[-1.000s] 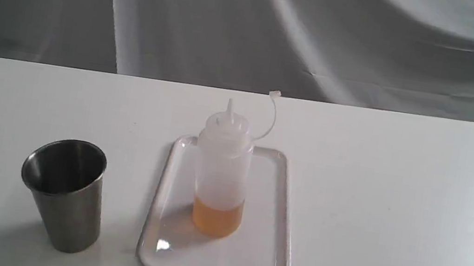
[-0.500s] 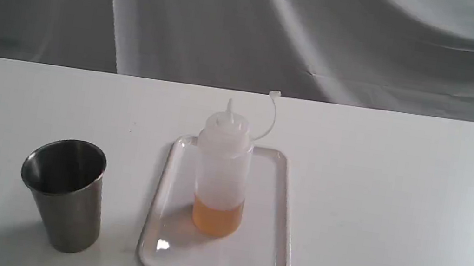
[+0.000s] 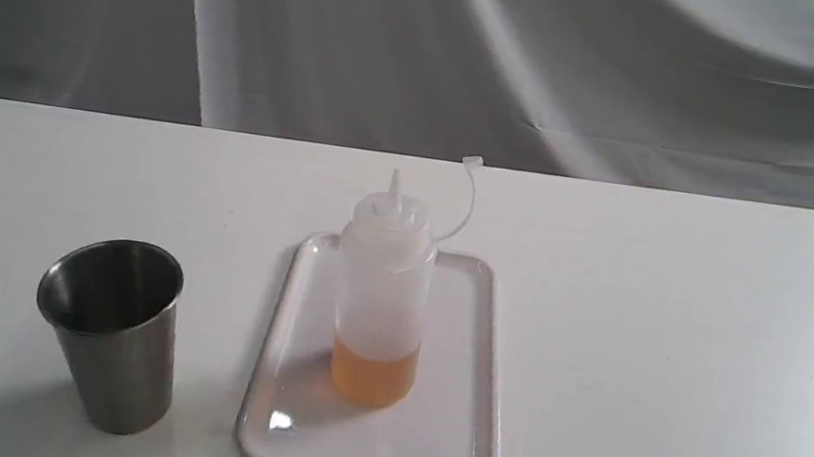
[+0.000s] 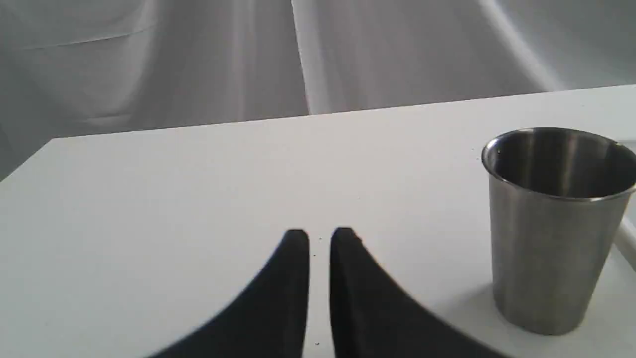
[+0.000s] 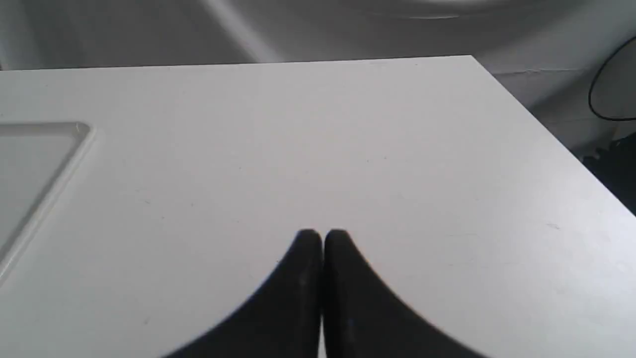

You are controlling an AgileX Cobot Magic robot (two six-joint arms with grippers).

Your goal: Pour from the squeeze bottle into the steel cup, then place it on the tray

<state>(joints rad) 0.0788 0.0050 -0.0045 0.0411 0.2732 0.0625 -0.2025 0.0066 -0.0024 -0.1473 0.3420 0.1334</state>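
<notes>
The squeeze bottle [image 3: 383,289] stands upright on the white tray [image 3: 455,445], with amber liquid in its lower part and its cap strap curling up to the right. The steel cup [image 3: 109,333] stands on the table left of the tray; the left wrist view shows the cup [image 4: 554,223] too. My left gripper [image 4: 319,236] hangs above bare table beside the cup, its fingers nearly together with a thin slit and nothing between them. My right gripper [image 5: 323,236] is shut and empty above bare table, with the tray's corner [image 5: 44,164] off to one side. Neither gripper shows in the exterior view.
The white table [image 3: 680,342] ends at a back edge before a grey cloth backdrop [image 3: 481,54]. In the right wrist view the table's corner [image 5: 472,59] shows, with a dark cable [image 5: 603,94] beyond it.
</notes>
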